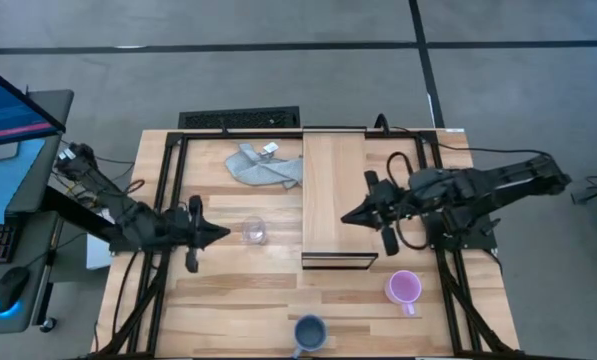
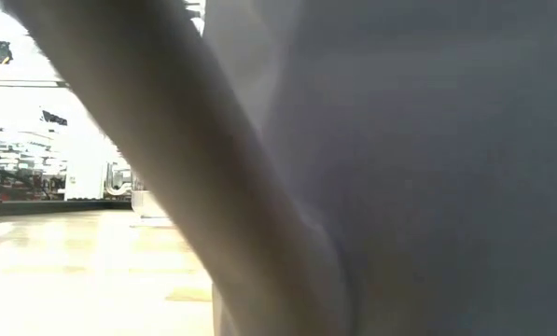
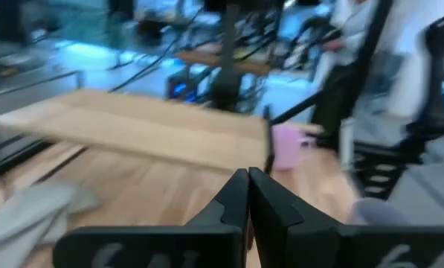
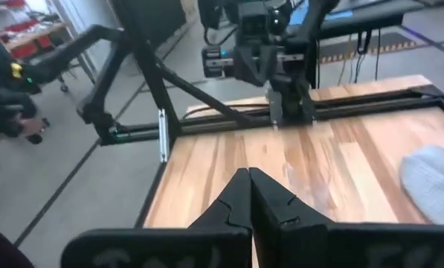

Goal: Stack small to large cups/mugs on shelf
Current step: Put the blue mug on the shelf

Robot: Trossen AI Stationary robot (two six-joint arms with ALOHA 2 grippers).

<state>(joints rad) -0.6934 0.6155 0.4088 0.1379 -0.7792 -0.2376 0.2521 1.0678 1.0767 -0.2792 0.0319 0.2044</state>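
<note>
A small clear glass cup (image 1: 254, 231) stands upright on the table, left of the shelf (image 1: 333, 195). My left gripper (image 1: 226, 233) is shut and points level from the table's left side, high above the cup's height. My right gripper (image 1: 345, 216) is shut and empty, and hangs over the shelf's near half, pointing left. The pink mug (image 1: 404, 288) stands right of the shelf's near end, and the blue-grey mug (image 1: 310, 332) stands at the table's near edge. In the left wrist view, the shelf (image 3: 155, 126) and the pink mug (image 3: 287, 145) lie beyond my shut fingers (image 3: 248, 186).
A crumpled grey cloth (image 1: 263, 165) lies at the far side, touching the shelf's left edge. Dark frame rails (image 1: 168, 200) run along both table sides. A blurred grey shape (image 2: 399, 168) close to the lens blocks most of the low view.
</note>
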